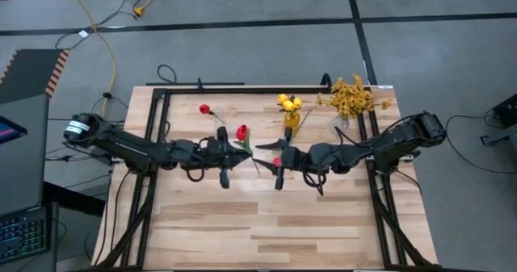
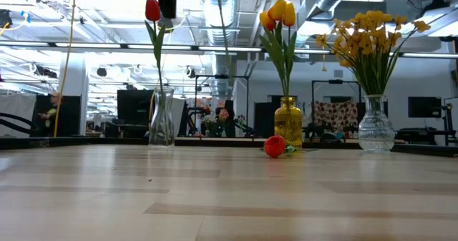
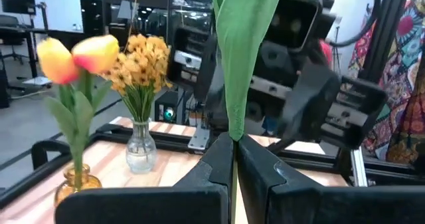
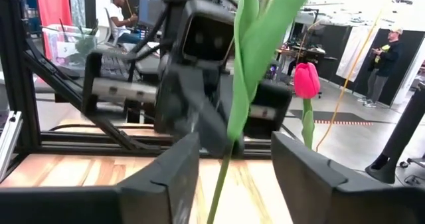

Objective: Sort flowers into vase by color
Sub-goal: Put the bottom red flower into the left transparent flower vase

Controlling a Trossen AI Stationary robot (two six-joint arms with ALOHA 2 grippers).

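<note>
Room: a workshop hall with ceiling ducts and strip lights beyond my pale wooden plank worktop (image 1: 266, 223), which carries a black metal frame (image 1: 153, 135) along its edges.
Writing: I can read no brand, label or lettering anywhere.
My left claw (image 3: 234, 159): at mid-worktop, fingers pressed together on the thin green stem of a red tulip with a broad green leaf (image 1: 242, 132).
My right claw (image 4: 229, 161): facing the left one at mid-worktop, fingers spread apart on either side of that same stem, not gripping it.
Clear glass vase (image 2: 162, 117): on the far left of the worktop, holding one upright red tulip (image 2: 153, 10).
Amber glass vase (image 2: 288, 121): holds the yellow-orange tulips (image 2: 279, 13).
Round clear glass vase (image 2: 376, 124): holds the spray of mustard-yellow blossoms (image 2: 372, 33).
Loose red tulip (image 2: 274, 146): lying flat on the worktop just in front of the amber vase.
Only the low view: shows the loose tulip clearly; from above it is partly hidden under my right arm.
The wrist views: show how each claw stands.
Only the right wrist view: a seated person (image 4: 120, 14) and a standing person (image 4: 385, 58) beyond the worktop.
</note>
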